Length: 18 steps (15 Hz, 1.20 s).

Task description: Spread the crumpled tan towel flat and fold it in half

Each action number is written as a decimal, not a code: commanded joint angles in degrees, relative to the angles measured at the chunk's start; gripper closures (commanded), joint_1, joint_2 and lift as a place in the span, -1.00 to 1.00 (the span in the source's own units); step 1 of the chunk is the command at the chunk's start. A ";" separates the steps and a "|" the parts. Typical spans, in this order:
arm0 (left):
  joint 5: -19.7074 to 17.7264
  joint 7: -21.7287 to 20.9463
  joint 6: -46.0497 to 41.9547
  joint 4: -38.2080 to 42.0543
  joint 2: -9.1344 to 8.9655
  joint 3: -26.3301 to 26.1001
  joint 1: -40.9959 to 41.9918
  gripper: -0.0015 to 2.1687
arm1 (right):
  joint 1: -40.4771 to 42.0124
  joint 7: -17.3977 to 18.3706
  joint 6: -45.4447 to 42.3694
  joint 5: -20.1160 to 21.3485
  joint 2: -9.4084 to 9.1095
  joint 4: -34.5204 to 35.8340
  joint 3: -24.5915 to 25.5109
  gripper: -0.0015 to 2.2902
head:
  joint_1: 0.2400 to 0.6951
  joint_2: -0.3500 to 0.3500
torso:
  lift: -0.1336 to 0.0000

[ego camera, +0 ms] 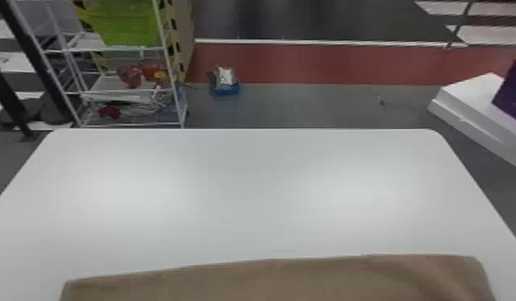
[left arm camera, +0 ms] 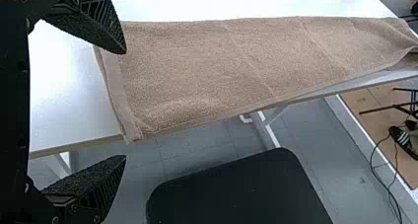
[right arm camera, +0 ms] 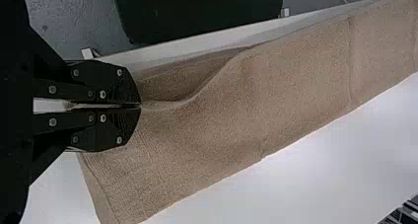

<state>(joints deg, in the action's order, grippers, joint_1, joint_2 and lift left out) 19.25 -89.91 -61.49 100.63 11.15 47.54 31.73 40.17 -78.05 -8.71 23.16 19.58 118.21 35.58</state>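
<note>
The tan towel [ego camera: 277, 280] is lying along the near side of the white tabletop [ego camera: 245, 192], its long axis running left to right. The right hand [right arm camera: 140, 105] is pinching the towel's near edge close to the right end, its fingers closed with cloth between them, and a raised ripple is leading away from the grip. The left hand [left arm camera: 125, 104] is standing wide and empty just beside the left end; the near left corner [left arm camera: 133, 134] is lying ahead of the gap between its fingers. For that corner, the left hand is clearly the nearer. The next move is probably calling for the left hand to advance to the right and close there, giving both ends a hold; a shallow bite could be letting the edge slip. The towel is appearing largely spread, as a long strip, with the right end less settled; whether the half fold is finished, one cannot tell.

The tabletop is reflecting soft light. Beyond it, a white rack [ego camera: 171, 72] is standing far left, holding a green bin [ego camera: 123, 24]. A red floor band [ego camera: 329, 64] is crossing the far side, and a white block [ego camera: 465, 94] is sitting far right.
</note>
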 commanded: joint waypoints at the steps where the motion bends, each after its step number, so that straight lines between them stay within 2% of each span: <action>1: 0.00 -0.66 0.10 0.00 0.01 -0.08 0.00 -0.86 | 0.08 -0.28 0.23 1.18 0.02 -0.09 -0.60 -0.06 | 1.00 -0.03 | -0.84; 3: -0.09 -0.66 0.10 0.00 0.10 0.00 -0.09 -0.86 | 0.17 -0.28 0.23 2.06 -0.07 -0.35 -1.21 -0.06 | 1.00 -0.03 | -0.84; 6: -0.09 -0.66 0.10 0.00 0.19 0.36 -0.79 -0.86 | 0.08 -0.28 0.76 1.09 -0.15 -0.18 -1.39 -0.07 | 1.00 0.00 | -0.84; 7: -0.18 -0.66 0.28 0.00 0.19 0.36 -1.05 -0.86 | 0.00 -0.28 1.99 0.57 -0.24 0.00 -1.39 -0.29 | 1.00 0.02 | -0.84; 8: -0.09 -0.66 0.28 0.00 0.19 0.44 -1.23 -0.86 | -0.09 -0.28 3.05 -0.14 -0.42 0.26 -1.13 -0.68 | 1.00 0.04 | -0.84; 9: -0.09 -0.66 0.28 0.00 0.19 0.44 -1.58 -0.86 | -0.44 -0.28 7.44 -1.54 -0.33 0.79 -0.77 -0.92 | 1.00 0.04 | -0.84; 14: -0.53 -0.66 0.46 0.18 0.19 0.53 -2.02 -0.86 | -2.99 -0.28 14.82 -13.15 -0.42 0.70 3.27 -0.95 | 1.00 -0.02 | -0.84; 17: -3.69 -0.66 2.57 0.44 0.01 1.32 -2.64 -0.86 | -5.54 -0.28 15.18 -15.25 -0.59 -0.88 5.38 -0.95 | 1.00 -0.09 | -0.84; 18: -5.89 -0.66 5.03 0.35 0.01 1.59 -3.07 -0.86 | -6.42 -0.28 15.53 -16.13 -0.59 -1.85 5.82 -0.95 | 1.00 -0.12 | -0.84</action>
<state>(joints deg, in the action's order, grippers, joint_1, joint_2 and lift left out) 15.83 -89.91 -59.06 101.03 11.15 48.78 29.14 35.05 -78.05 6.52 8.18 18.99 117.64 40.60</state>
